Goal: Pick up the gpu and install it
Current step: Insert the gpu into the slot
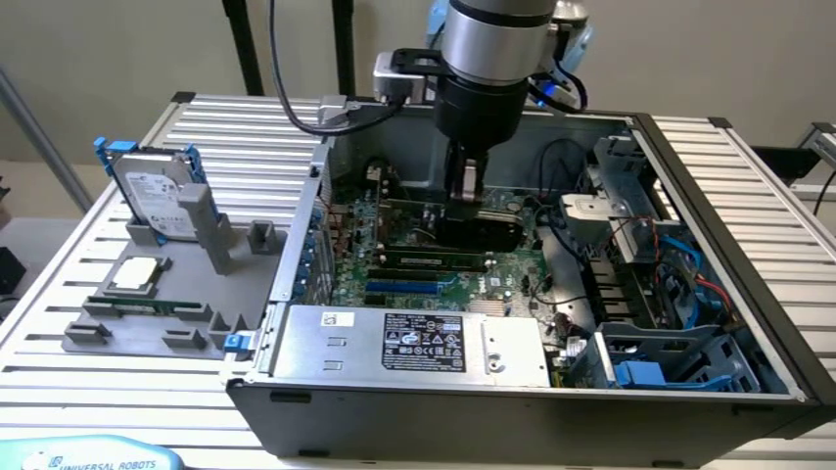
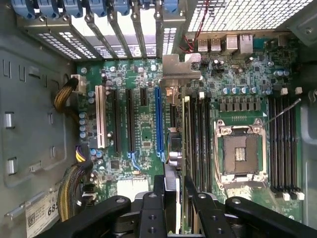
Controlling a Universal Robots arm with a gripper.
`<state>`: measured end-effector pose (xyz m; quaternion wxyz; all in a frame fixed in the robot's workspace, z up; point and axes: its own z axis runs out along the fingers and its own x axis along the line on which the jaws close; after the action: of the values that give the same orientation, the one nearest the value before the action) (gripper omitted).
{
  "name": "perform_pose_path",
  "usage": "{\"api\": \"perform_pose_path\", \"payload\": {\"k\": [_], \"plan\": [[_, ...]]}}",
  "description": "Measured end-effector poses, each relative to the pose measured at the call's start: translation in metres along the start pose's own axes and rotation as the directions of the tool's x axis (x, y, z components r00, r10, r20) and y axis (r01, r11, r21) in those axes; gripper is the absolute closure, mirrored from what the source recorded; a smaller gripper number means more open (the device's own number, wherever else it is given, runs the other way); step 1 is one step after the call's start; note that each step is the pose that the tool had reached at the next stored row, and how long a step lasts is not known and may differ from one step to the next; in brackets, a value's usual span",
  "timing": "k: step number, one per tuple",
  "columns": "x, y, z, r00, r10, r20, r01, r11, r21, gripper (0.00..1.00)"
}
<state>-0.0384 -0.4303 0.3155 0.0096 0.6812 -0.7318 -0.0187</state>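
Claw (image 2: pixel 175 191) inside open computer case (image 1: pixel 523 421), clamped on gpu (image 2: pixel 178 129). I hold card on edge just above motherboard (image 2: pixel 143 134), beside blue slot (image 2: pixel 158 124), silver bracket toward rear slot covers.

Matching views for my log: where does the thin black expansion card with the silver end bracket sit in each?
Exterior view: the thin black gpu card, under the black gripper, over the green motherboard's middle.
Wrist view: edge-on between the gripper's fingers, silver bracket beyond.
Shared landmark: the long blue slot.
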Motion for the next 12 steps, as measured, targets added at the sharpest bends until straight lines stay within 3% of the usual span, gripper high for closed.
{"api": "perform_pose_path", "payload": {"k": [9,12], "plan": [[0.012,0.0275,0.0129,1.0,0.0,0.0002,0.0,1.0,0.002,0.73],[0.016,0.0358,0.0175,1.0,0.0,0.0008,0.0,1.0,0.0079,0.73]]}}
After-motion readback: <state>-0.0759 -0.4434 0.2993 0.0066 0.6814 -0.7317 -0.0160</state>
